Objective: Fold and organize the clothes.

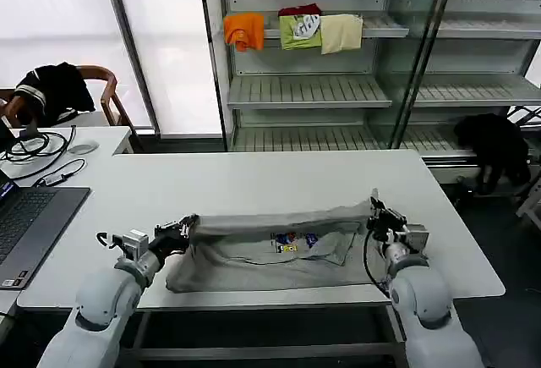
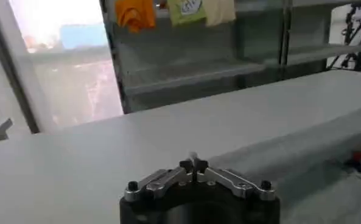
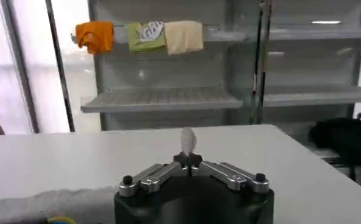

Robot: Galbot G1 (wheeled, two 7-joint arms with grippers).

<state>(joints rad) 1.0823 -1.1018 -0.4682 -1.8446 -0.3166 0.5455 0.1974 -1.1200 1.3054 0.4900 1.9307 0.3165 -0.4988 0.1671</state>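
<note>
On the white table (image 1: 254,178) in the head view, a light grey shirt (image 1: 254,262) lies spread along the near edge, at about 6 o'clock of the scene. Its far edge is lifted into a stretched ridge between the two grippers, and its small multicoloured print (image 1: 287,242) faces up near the middle. At 9 o'clock of the shirt the left gripper (image 1: 184,231) has its fingers clenched on the shirt's left corner. At 3 o'clock the right gripper (image 1: 378,213) is pinched on the right corner, which it holds a little above the table. Far behind, at 12 o'clock, a shelf (image 1: 308,90) carries orange, green and cream folded garments (image 1: 296,30). A laptop (image 1: 30,220) sits at the left side of the table, at 9 o'clock

From the left wrist view, the left gripper (image 2: 194,164) shows its fingers pressed together with a small bit of cloth between the tips. The grey shirt (image 2: 302,164) runs away from it across the table (image 2: 107,152)

From the right wrist view, the right gripper (image 3: 187,159) is also closed tight, and a small tuft of pale cloth stands up from the tips. A strip of the shirt (image 3: 46,204) lies on the table (image 3: 77,161) beside the gripper body
</note>
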